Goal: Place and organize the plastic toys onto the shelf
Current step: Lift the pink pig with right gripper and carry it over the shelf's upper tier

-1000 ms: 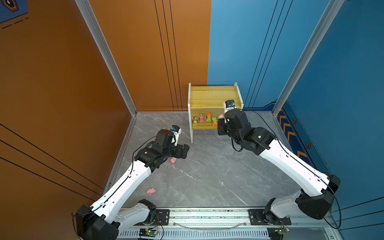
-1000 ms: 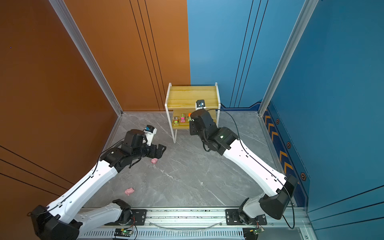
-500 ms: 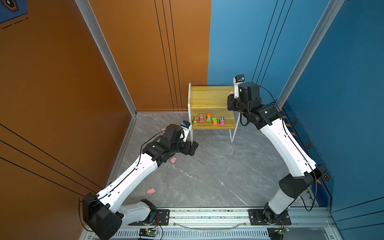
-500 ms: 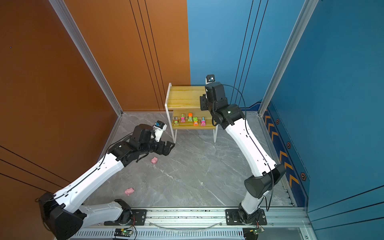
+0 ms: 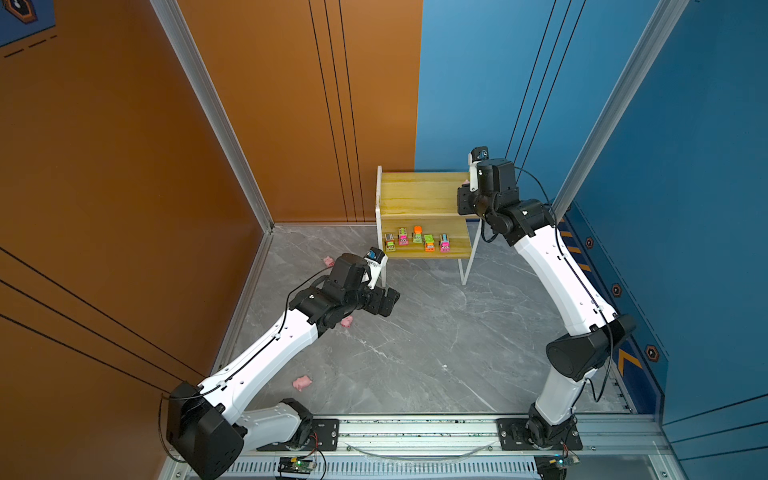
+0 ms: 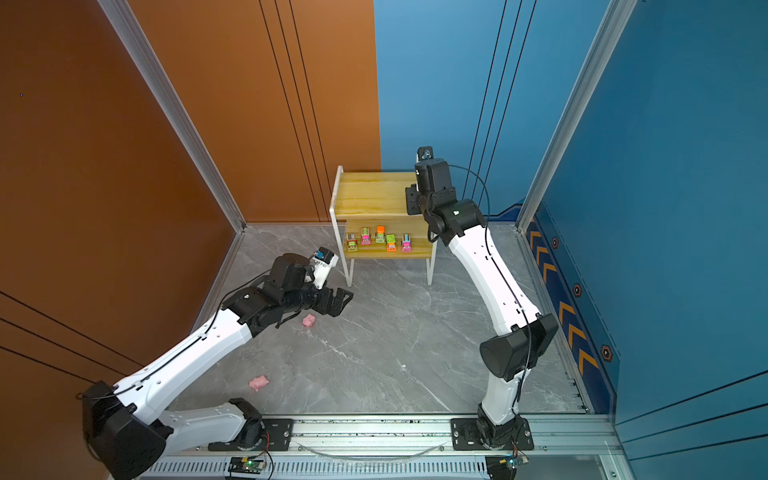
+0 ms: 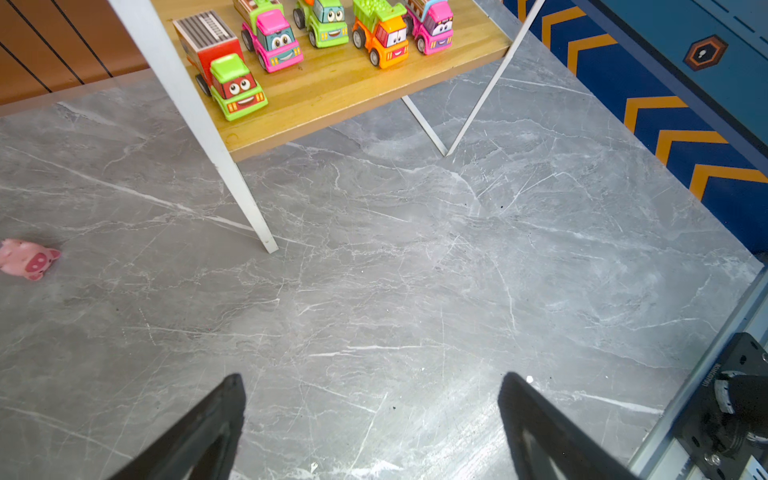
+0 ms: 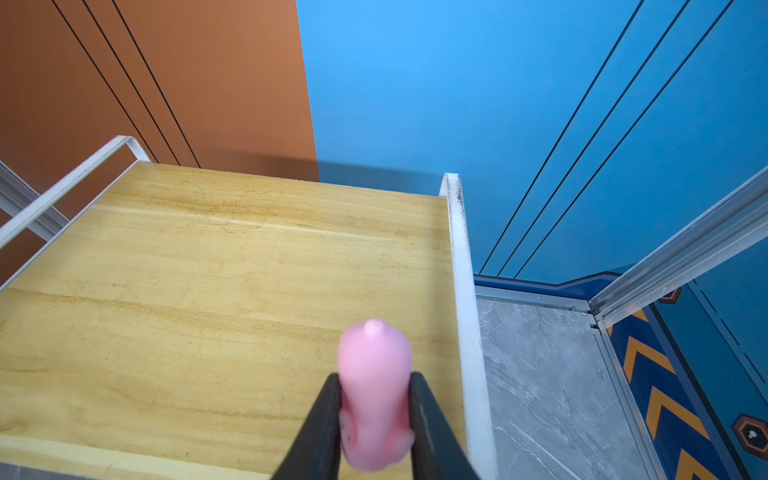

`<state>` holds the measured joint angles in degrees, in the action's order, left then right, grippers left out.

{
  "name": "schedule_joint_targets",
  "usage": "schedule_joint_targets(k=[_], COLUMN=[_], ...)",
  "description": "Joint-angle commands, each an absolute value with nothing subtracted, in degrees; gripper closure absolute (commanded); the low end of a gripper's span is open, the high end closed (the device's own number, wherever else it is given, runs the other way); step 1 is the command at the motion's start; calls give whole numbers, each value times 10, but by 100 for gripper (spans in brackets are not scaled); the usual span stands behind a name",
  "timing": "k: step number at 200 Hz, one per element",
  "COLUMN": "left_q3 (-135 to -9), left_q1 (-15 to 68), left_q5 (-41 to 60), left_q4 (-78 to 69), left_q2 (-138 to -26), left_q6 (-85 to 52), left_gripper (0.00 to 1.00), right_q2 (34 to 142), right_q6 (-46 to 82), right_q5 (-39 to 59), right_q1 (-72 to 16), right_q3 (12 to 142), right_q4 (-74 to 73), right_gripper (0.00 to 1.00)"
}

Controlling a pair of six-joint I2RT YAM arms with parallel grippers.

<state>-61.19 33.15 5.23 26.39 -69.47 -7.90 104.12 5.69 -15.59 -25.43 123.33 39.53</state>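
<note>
The shelf (image 5: 419, 195) stands against the back wall, and its lower board (image 7: 332, 87) holds several toy trucks (image 5: 417, 241) in a row. Over the right end of the bare upper board (image 8: 208, 291), my right gripper (image 8: 376, 376) is shut on a pink pig (image 8: 374, 386); the pig's lower end touches or nearly touches the wood. Three more pink pigs lie on the grey floor (image 5: 328, 261) (image 5: 346, 322) (image 5: 302, 382). My left gripper (image 7: 374, 378) hangs open and empty above the floor, just right of the middle pig (image 6: 308, 320) and in front of the shelf's left leg.
The shelf's white frame rail (image 8: 461, 270) runs close beside the held pig. Thin white legs (image 7: 245, 208) reach the floor near my left gripper. Orange and blue walls close in the back and sides; the arms' mounting rail (image 5: 415, 432) runs along the front edge.
My right arm has lifted the pig from in front of the lower board up to the upper board's right end. My left gripper has shifted right, off the middle floor pig.
</note>
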Motion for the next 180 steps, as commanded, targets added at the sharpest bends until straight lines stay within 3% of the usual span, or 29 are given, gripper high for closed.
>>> schedule_joint_targets(k=[1, 180], left_q3=[-602, -602], left_q1=[337, 337], left_q5=[62, 78], left_q4=[257, 250], left_q2=[-685, -688], left_q6=[-69, -75], left_gripper=[4, 4], right_q2=[1055, 1107], right_q6=[50, 56], right_q5=[-149, -153], right_q1=[-251, -229], right_q3=[1258, 1287], right_q4=[406, 421], right_gripper=[71, 67])
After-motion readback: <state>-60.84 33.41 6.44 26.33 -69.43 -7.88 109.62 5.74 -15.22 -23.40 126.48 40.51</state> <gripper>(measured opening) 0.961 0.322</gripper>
